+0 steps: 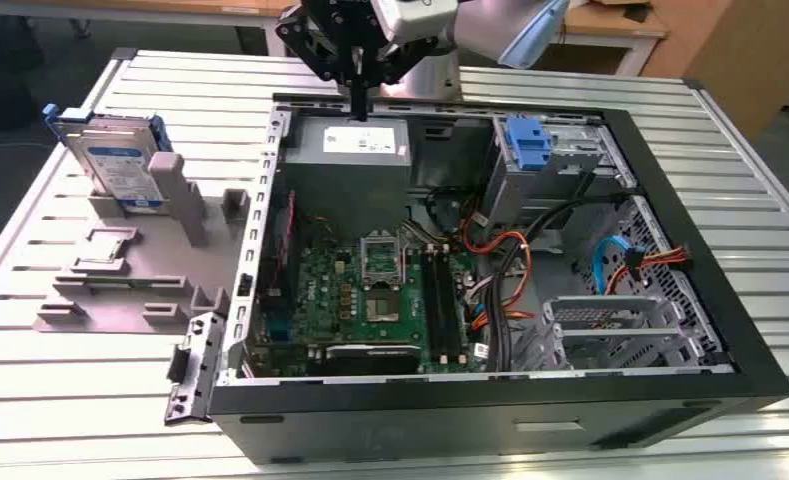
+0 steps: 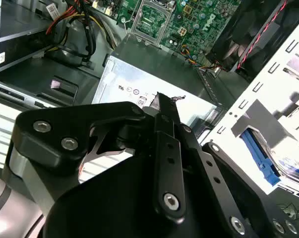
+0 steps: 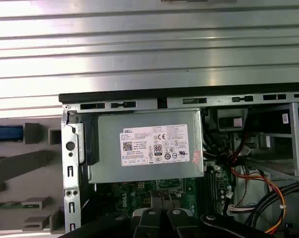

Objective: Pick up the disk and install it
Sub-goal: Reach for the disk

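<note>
The disk stands upright in a grey holder on the slatted table, at the exterior view's left of the open computer case. It is silver-grey with a white-and-blue label and a blue carrier frame. Its blue edge also shows in the second wrist view and the first wrist view. My gripper hangs over the far edge of the case, just above the grey power-supply box. Its black fingers are shut together with nothing between them, well apart from the disk.
The case lies open with the green motherboard, orange and black cables and a metal drive cage. A blue bracket stands in the far bay. The power-supply box carries a white sticker. A slatted table surrounds the case.
</note>
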Available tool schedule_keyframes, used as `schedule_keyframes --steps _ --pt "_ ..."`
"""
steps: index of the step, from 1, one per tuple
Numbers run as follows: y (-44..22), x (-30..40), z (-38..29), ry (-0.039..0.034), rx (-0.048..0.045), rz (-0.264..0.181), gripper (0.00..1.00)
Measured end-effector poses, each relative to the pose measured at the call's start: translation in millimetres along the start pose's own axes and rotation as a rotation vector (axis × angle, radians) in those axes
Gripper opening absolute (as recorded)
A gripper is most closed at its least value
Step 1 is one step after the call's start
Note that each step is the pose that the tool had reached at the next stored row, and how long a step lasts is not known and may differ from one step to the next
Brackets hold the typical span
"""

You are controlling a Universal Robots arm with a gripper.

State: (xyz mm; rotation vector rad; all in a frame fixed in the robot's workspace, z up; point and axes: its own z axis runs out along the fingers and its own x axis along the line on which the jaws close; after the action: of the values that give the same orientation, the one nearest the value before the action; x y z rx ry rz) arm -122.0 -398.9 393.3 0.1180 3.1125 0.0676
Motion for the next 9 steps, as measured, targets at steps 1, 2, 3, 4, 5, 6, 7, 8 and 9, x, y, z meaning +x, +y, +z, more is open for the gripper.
schedule_keyframes --steps 1,2,3,4,5,6,7,8,9 --pt "0.0 0.0 0.0 0.0000 0.0000 0.000 0.10" --pt "0.0 0.0 0.0 0.0000 0.0000 0.000 0.10" --pt "0.0 0.0 0.0 0.0000 0.0000 0.000 0.10" --pt "0.0 0.1 0.0 -0.0001 0.0000 0.000 0.10" --pt "0.0 0.2 0.0 0.0000 0.0000 0.000 0.10" --pt "0.0 0.3 0.0 -0.0001 0.0000 0.000 0.10" --pt "0.0 0.4 0.0 0.0000 0.0000 0.000 0.10" --pt "0.0 0.5 0.0 0.0000 0.0000 0.000 0.10" --pt "-0.1 0.8 0.0 -0.0001 0.0000 0.000 0.10"
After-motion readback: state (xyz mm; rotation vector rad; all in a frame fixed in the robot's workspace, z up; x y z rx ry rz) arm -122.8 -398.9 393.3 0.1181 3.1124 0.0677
